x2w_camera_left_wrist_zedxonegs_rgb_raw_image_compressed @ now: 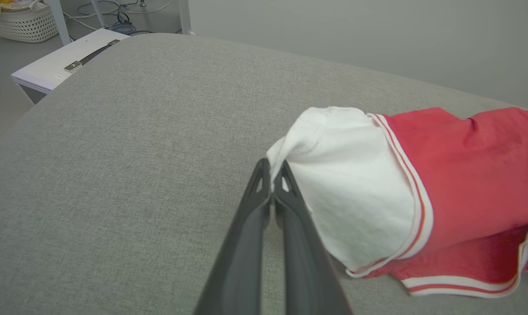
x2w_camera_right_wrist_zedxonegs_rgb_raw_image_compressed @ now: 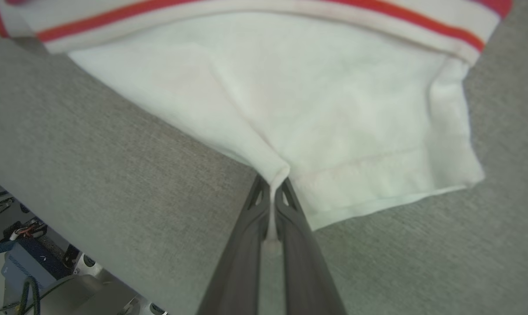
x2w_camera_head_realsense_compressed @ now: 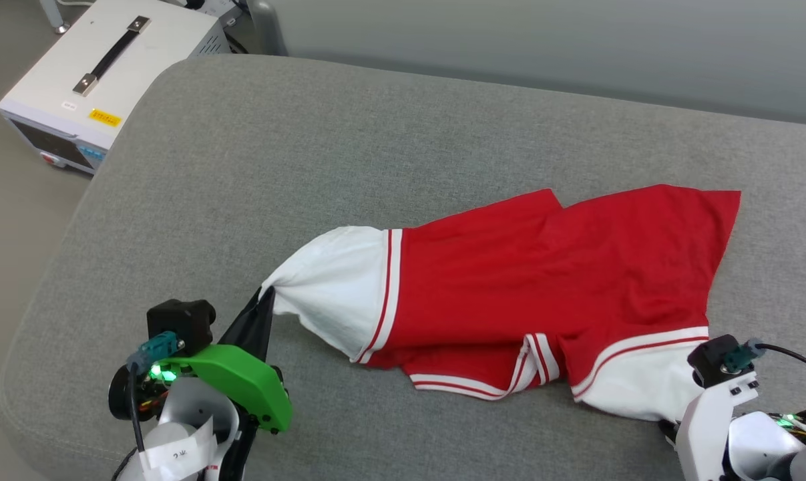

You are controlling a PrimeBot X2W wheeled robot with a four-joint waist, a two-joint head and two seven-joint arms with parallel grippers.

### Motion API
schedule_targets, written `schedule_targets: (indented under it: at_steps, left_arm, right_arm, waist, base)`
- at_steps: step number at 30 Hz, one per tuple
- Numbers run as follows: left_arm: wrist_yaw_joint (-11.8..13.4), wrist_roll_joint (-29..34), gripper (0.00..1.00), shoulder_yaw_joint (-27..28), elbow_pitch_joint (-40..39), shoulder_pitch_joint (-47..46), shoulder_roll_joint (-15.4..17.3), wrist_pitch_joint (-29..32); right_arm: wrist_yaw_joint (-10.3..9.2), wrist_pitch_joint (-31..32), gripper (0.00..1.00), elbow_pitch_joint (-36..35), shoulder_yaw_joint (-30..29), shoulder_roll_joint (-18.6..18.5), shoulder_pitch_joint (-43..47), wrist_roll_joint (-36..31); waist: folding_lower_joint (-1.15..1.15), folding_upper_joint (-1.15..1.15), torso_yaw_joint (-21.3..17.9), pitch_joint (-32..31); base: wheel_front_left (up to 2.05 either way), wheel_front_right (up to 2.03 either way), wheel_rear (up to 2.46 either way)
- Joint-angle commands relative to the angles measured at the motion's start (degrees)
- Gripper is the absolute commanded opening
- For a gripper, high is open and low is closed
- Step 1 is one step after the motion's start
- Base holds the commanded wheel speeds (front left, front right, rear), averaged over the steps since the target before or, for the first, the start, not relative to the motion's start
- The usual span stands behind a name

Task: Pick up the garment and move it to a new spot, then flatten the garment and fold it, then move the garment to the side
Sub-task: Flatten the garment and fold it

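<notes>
Jaws on both arms are clenched on cloth. We see the left gripper (x2w_camera_left_wrist_zedxonegs_rgb_raw_image_compressed: 271, 169) nipping the edge of one white sleeve end (x2w_camera_left_wrist_zedxonegs_rgb_raw_image_compressed: 351, 192), its two dark fingers pressed together on the fabric. The right gripper (x2w_camera_right_wrist_zedxonegs_rgb_raw_image_compressed: 276, 180) pinches a fold of the other white sleeve end (x2w_camera_right_wrist_zedxonegs_rgb_raw_image_compressed: 333, 113) in the same way. The garment (x2w_camera_head_realsense_compressed: 509, 280) lies spread across the grey cushion (x2w_camera_head_realsense_compressed: 309, 153) on the robot's right half of it. Its red body is rumpled, and its striped trim shows along the near edge and at both sleeves. The sleeve by the left gripper is drawn out to a point. Beyond the cushion's far left corner we see a white box (x2w_camera_head_realsense_compressed: 102, 73) with a black handle, standing on the floor.
</notes>
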Motion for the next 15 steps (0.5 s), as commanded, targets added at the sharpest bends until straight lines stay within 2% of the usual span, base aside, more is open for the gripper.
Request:
schedule_targets:
  at_steps: [1,8,15]
  left_arm:
    - [0.15,-0.54,0.0,0.52,0.14,-0.33,0.82,-0.24]
    - [0.4,-0.51,0.0,1.68,-0.72,0.6,3.75,1.27]
    - [0.3,0.4,0.0,2.33,-4.09,1.2,8.34,5.01]
  right_arm:
    - [-0.06,-0.17,0.0,0.2,-0.84,-1.44,1.12,0.9]
    - [-0.06,-0.57,0.0,-4.3,-5.03,-6.48,1.96,5.72]
    - [-0.06,-0.92,0.0,-7.82,-10.5,-11.97,1.05,9.75]
  waist:
    - [0.0,0.0,-1.34,-1.93]
    - [0.0,0.0,-3.77,-6.21]
    - [0.0,0.0,-5.95,-9.17]
  base:
    - [0.0,0.0,0.0]
    - [0.0,0.0,0.0]
    - [0.0,0.0,0.0]
